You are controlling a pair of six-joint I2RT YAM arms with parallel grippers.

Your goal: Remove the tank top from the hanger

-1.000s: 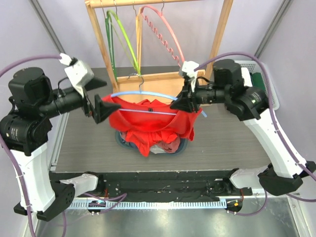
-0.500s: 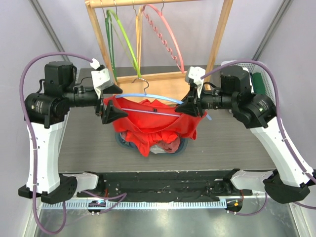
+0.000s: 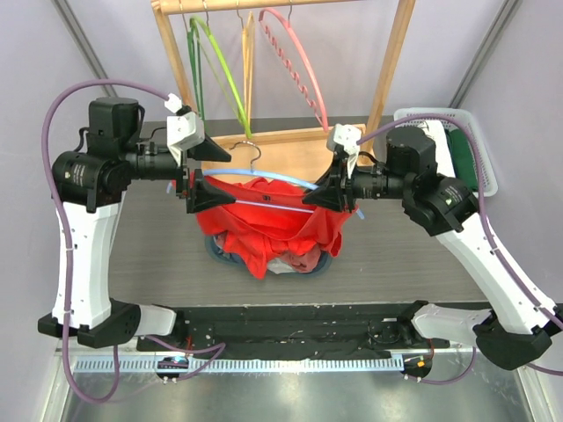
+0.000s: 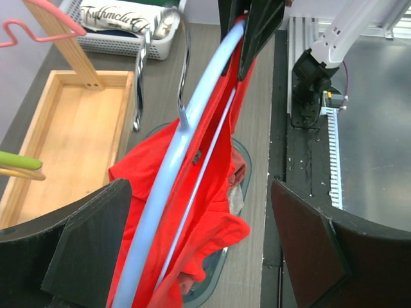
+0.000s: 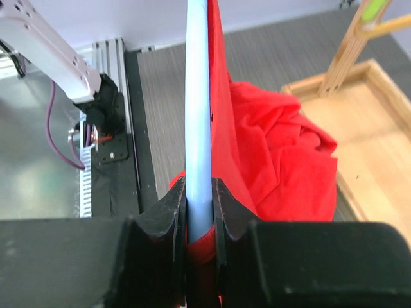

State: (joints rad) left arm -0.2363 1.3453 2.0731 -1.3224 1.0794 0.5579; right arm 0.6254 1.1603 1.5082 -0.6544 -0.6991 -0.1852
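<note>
The red tank top (image 3: 264, 224) hangs on a light-blue hanger (image 3: 273, 176) held in the air over the table. My right gripper (image 3: 318, 193) is shut on the hanger's right end; in the right wrist view (image 5: 199, 205) its jaws pinch the blue tube (image 5: 198, 96) with a red strap, and the tank top (image 5: 270, 147) bunches to the right. My left gripper (image 3: 209, 176) is open at the hanger's left end. In the left wrist view (image 4: 199, 250) its wide jaws straddle the hanger (image 4: 173, 160) and the tank top (image 4: 212, 192) without touching them.
A wooden rack (image 3: 180, 79) at the back carries a green hanger (image 3: 220, 70) and a pink hanger (image 3: 295, 61). A white basket (image 3: 466, 149) with clothes stands at the right. A blue-grey dish (image 3: 220, 253) lies under the tank top.
My left arm has come down and swung in to the hanger's left end, its open jaws now around the tank top's shoulder. The right gripper keeps its hold and has hardly moved.
</note>
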